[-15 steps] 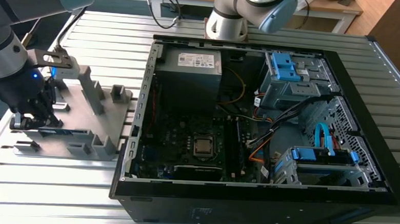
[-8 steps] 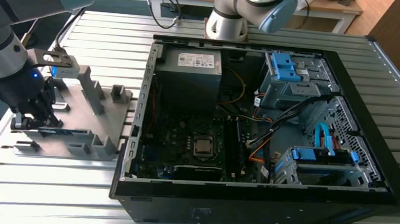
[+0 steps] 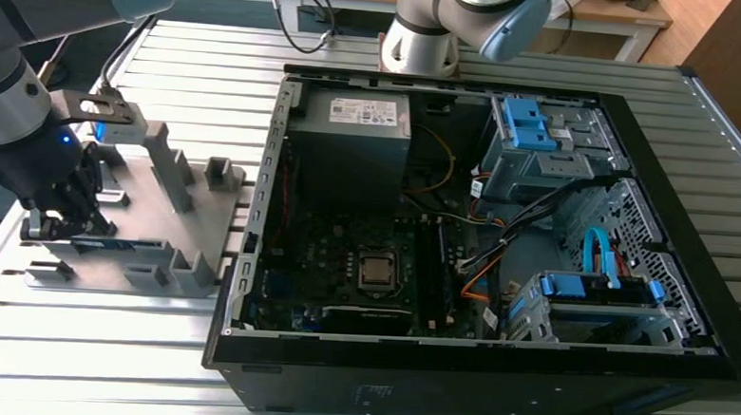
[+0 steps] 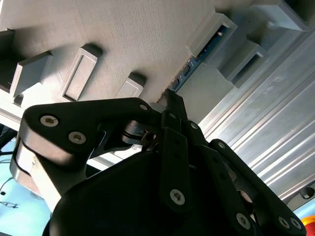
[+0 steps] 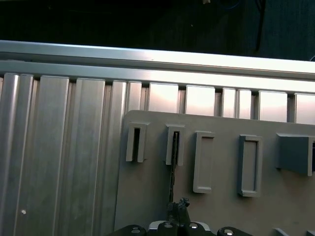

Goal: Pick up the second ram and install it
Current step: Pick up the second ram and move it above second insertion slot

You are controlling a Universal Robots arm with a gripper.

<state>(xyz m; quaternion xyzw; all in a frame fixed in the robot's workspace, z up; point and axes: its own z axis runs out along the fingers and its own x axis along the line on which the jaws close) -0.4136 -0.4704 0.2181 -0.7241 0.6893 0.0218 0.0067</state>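
Gripper [image 3: 55, 221] is low at the exterior view's left, down on the grey holder tray [image 3: 135, 219]. The second ram [image 3: 117, 245] stands on edge in the tray's slots. In both wrist views the fingers are drawn narrow and pinch one end of the stick [image 4: 199, 59] [image 5: 172, 172], which is not lifted. The open PC case [image 3: 463, 384] sits to the exterior view's right, well apart from the gripper.
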